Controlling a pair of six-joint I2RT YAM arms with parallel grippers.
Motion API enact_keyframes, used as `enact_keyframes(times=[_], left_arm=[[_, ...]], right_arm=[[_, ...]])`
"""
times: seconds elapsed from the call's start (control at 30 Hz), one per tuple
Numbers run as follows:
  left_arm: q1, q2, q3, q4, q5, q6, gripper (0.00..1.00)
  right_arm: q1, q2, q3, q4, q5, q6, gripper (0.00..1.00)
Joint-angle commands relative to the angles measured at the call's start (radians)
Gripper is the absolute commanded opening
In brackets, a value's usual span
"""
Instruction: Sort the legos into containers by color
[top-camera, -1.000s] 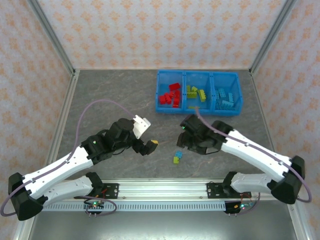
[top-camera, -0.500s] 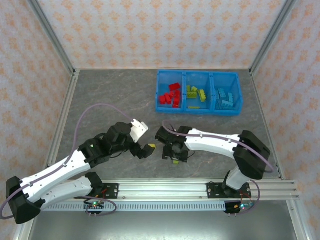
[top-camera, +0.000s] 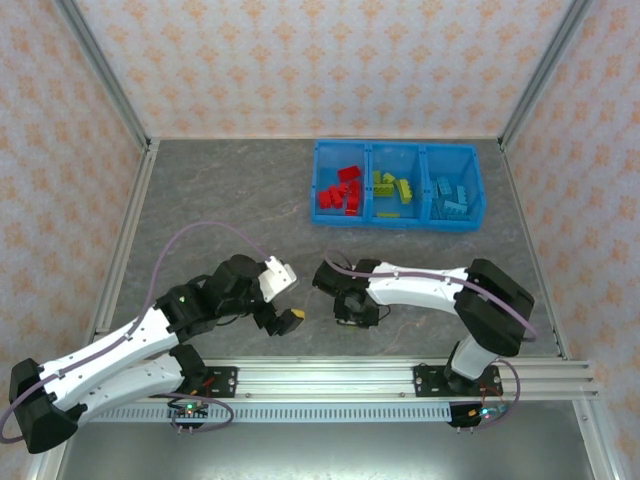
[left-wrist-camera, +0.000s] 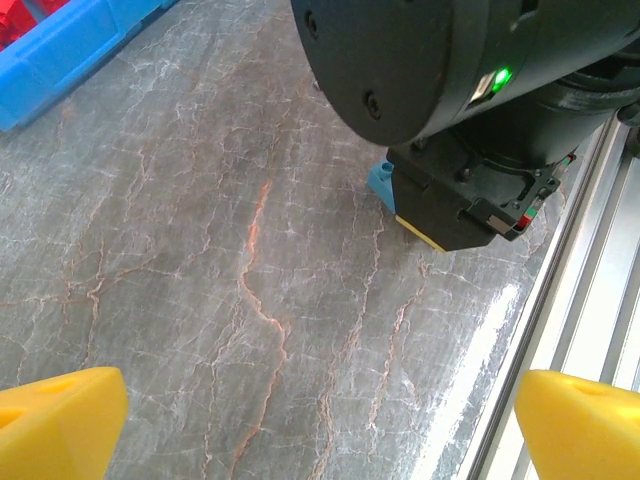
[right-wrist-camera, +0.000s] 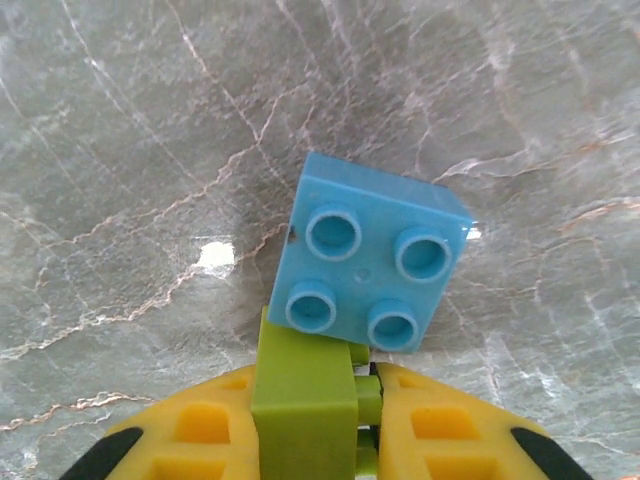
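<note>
In the right wrist view my right gripper (right-wrist-camera: 365, 425) is shut on a lime green lego (right-wrist-camera: 305, 395), turned on its side with its studs against the right pad. A light blue lego (right-wrist-camera: 375, 265) lies studs up on the table, touching the green one's far end. From above, the right gripper (top-camera: 352, 312) is down at the table's near middle. My left gripper (top-camera: 285, 318) hovers open just to its left, its yellow fingertips (left-wrist-camera: 55, 420) wide apart with nothing between them. The containers (top-camera: 395, 150) stand at the back, holding red legos (top-camera: 342, 192), green legos (top-camera: 392, 187) and light blue legos (top-camera: 452, 195).
The grey marbled table (top-camera: 220, 200) is walled by patterned panels on three sides. An aluminium rail (top-camera: 330, 378) runs along the near edge, close behind both grippers. In the left wrist view the right arm's black wrist (left-wrist-camera: 450, 100) looms just ahead, a corner of the light blue lego (left-wrist-camera: 381, 183) beside it.
The right arm swung in from the right onto the two loose bricks and its gripper shut on the green one. The left gripper drew back slightly toward the near edge, still open.
</note>
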Motion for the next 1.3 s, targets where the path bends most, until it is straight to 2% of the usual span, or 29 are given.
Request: enact_keyframes(times=[0.0, 0.17, 0.27, 0.37, 0.57, 0.77, 0.9, 1.0, 1.13, 1.27], left_arm=[[-0.009, -0.007, 0.002, 0.016, 0.018, 0.014, 1.0], [-0.009, -0.013, 0.024, 0.022, 0.039, 0.01, 1.0], [-0.008, -0.01, 0.043, 0.052, 0.045, -0.001, 1.0], [-0.009, -0.001, 0.058, 0.115, 0.018, -0.068, 1.0], [-0.009, 0.021, 0.058, 0.266, -0.055, -0.285, 1.0], [-0.009, 0.022, 0.062, 0.285, -0.102, -0.338, 1.0], [-0.009, 0.017, 0.072, 0.253, -0.126, -0.342, 1.0], [-0.008, 0.019, 0.08, 0.221, -0.142, -0.341, 1.0], [-0.01, 0.025, 0.079, 0.226, -0.156, -0.344, 1.0], [-0.01, 0.049, 0.075, 0.251, -0.152, -0.343, 1.0]], right_arm=[[0.003, -0.099, 0.006, -0.068, 0.102, -0.005, 0.2], [-0.062, -0.223, 0.092, -0.189, 0.221, -0.084, 0.19], [-0.153, -0.271, 0.151, -0.21, 0.274, -0.175, 0.19], [-0.294, -0.26, 0.23, -0.222, 0.302, -0.299, 0.19], [-0.557, -0.117, 0.382, -0.135, 0.285, -0.492, 0.2], [-0.719, 0.15, 0.594, -0.105, 0.21, -0.583, 0.21], [-0.74, 0.307, 0.754, -0.158, 0.167, -0.61, 0.3], [-0.742, 0.355, 0.835, -0.207, 0.166, -0.606, 0.44], [-0.742, 0.288, 0.829, -0.224, 0.181, -0.599, 0.48], [-0.742, 0.135, 0.713, -0.226, 0.159, -0.565, 0.48]])
